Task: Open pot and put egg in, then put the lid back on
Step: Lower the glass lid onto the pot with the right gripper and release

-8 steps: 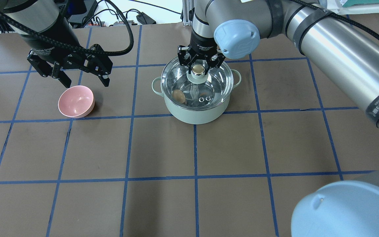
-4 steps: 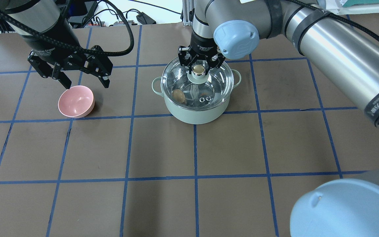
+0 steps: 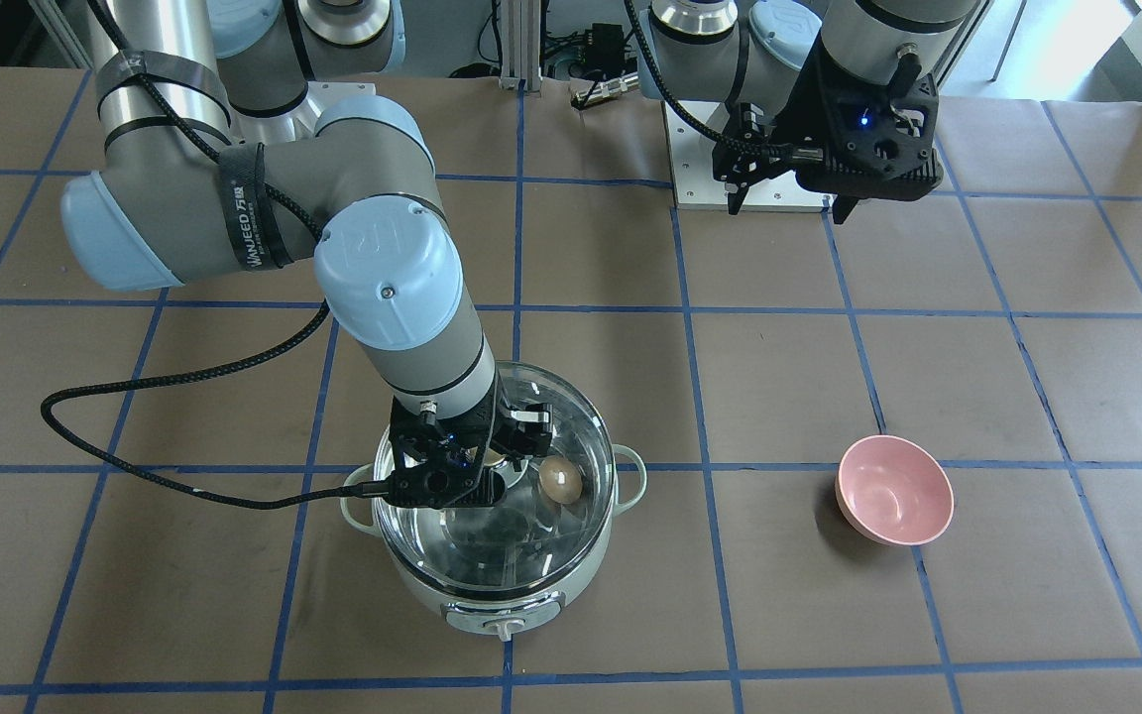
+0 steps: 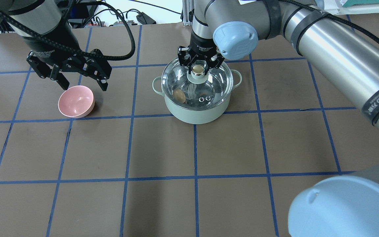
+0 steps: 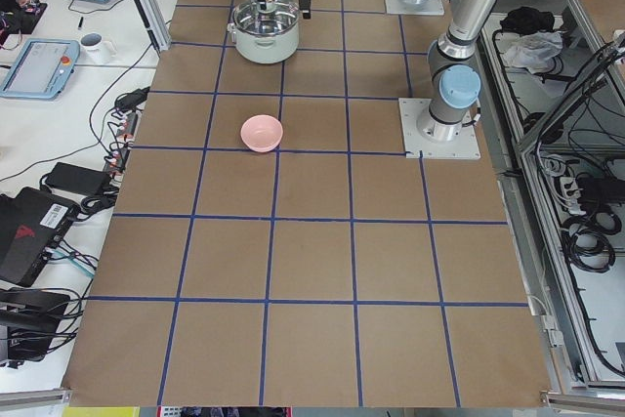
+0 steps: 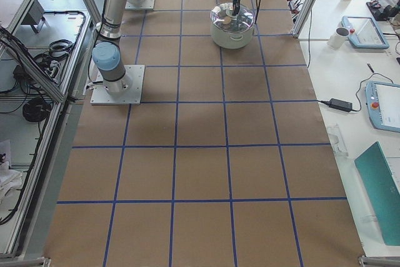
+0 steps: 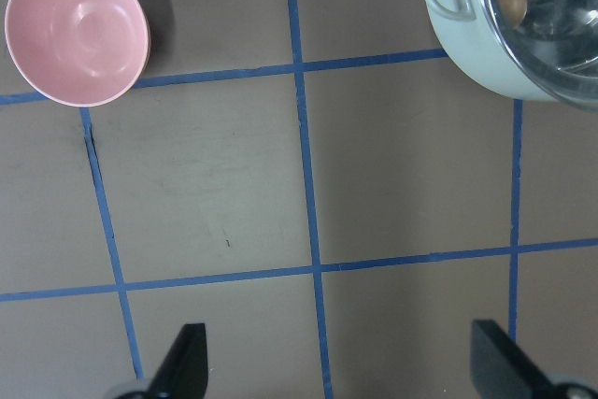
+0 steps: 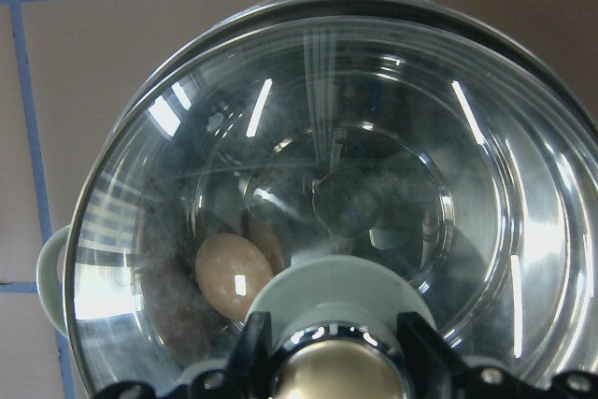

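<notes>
The mint-green pot (image 4: 194,113) stands at the table's far centre with the clear glass lid (image 4: 215,82) seated on its rim. The tan egg (image 4: 178,95) lies inside on the steel bottom and shows through the glass, also in the right wrist view (image 8: 229,275) and the front view (image 3: 560,479). My right gripper (image 4: 197,67) points straight down over the lid, and its fingers (image 8: 257,343) press both sides of the beige-topped knob (image 8: 336,376). My left gripper (image 4: 85,86) is open and empty, hanging above the table to the pot's left.
A pink bowl (image 4: 76,101) sits on the table well below and to one side of my left gripper and is empty (image 7: 77,32). Blue tape lines grid the brown table. Cables and equipment lie beyond the far edge.
My left gripper has drifted slightly back and to the left above and to one side of the pink bowl. My right gripper stays at the lid's knob; the pot and lid have shifted only a hair.
</notes>
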Tool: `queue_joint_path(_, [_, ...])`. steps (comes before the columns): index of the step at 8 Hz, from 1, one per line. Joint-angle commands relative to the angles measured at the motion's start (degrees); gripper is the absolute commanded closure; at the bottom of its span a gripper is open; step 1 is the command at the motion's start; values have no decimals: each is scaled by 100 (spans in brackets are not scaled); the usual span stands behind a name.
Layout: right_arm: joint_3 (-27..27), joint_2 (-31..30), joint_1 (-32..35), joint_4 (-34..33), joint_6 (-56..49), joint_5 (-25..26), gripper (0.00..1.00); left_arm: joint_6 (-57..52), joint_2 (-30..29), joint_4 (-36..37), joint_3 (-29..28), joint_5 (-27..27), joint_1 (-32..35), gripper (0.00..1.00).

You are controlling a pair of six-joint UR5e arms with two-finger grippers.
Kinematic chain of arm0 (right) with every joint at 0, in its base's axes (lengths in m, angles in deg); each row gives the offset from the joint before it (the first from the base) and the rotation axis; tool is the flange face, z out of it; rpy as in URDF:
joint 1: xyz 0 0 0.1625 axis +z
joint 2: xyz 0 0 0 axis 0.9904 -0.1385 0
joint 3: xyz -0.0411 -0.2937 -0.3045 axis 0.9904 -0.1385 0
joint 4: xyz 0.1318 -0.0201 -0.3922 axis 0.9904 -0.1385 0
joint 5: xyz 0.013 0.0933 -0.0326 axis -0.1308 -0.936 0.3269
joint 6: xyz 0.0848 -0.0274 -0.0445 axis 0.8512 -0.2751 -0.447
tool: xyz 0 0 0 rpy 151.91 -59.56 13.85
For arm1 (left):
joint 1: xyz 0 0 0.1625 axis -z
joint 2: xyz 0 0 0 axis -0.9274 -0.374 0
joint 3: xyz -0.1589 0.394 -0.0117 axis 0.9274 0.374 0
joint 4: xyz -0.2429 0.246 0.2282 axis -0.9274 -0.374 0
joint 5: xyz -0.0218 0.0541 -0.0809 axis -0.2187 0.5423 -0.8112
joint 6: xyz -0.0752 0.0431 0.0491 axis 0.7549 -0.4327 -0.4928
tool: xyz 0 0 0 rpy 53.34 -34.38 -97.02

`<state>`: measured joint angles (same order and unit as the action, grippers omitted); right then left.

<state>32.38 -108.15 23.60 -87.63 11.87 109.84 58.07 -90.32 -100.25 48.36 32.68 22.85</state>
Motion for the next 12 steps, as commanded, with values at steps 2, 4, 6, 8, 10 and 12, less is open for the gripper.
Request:
queue_joint_path(2, [-8, 43, 0, -14, -9, -23, 100, -36, 15, 498, 9, 24, 8, 0])
queue_joint_path(4, [-139, 95, 0, -14, -9, -14, 100, -27, 15, 624, 18, 15, 17, 0])
queue_joint_path(6, [-140, 131, 0, -23, -27, -14, 100, -27, 15, 624, 18, 6, 17, 0])
queue_joint_path(8, [-140, 131, 0, -49, -62, -40, 80, -18, 15, 624, 18, 6, 8, 0])
queue_joint_path(10, [-114, 96, -9, -49, -9, -40, 5, -18, 15, 624, 18, 6, 8, 0])
queue_joint_path(12, [-79, 52, -9, 38, 278, -67, 0, -18, 15, 624, 9, 6, 17, 0])
